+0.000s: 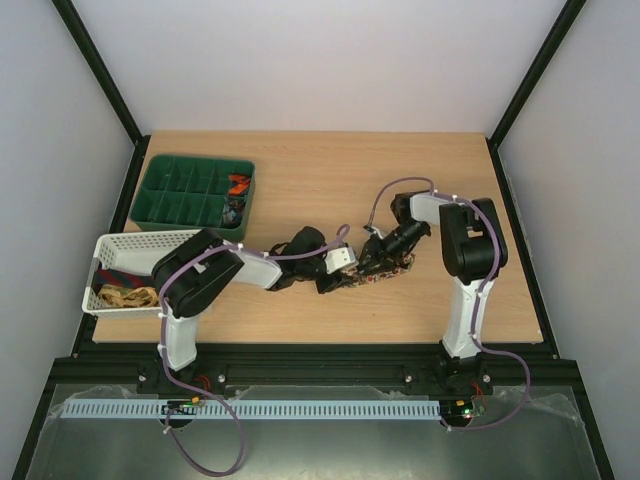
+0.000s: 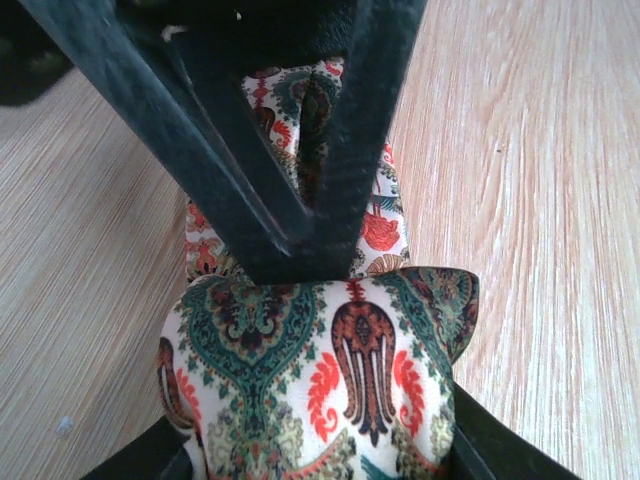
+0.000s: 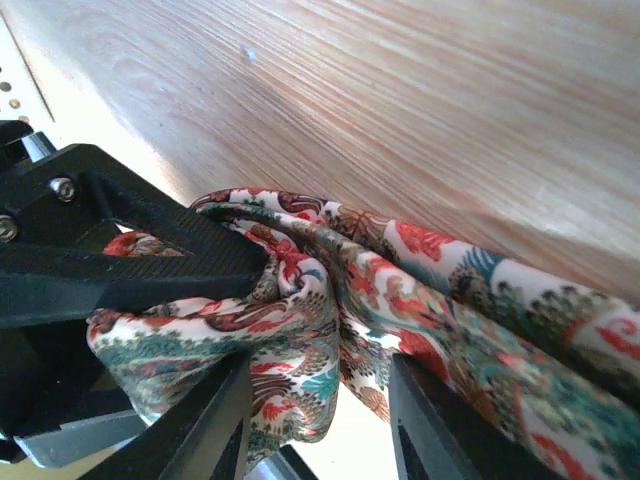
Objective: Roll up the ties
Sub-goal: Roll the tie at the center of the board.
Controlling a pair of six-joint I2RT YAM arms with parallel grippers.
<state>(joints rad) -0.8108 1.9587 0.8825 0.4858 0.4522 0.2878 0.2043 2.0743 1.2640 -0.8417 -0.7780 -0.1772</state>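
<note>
Slippage worries us most: the left claw (image 2: 315, 445) pinches and the right claw (image 3: 320, 385) is open around the floral tie (image 1: 386, 268) at the middle of the worktop (image 1: 300, 170), tips almost touching, so a pull could drag the slick bunch loose or undo it. We count one floral tie on the worktop, a gold tie (image 1: 128, 296) and a maroon tie (image 1: 116, 271) in one white basket (image 1: 110, 243), and an orange-red coil (image 1: 238, 183) and a dark coil (image 1: 233, 210) in one green tray (image 1: 165, 165).
</note>
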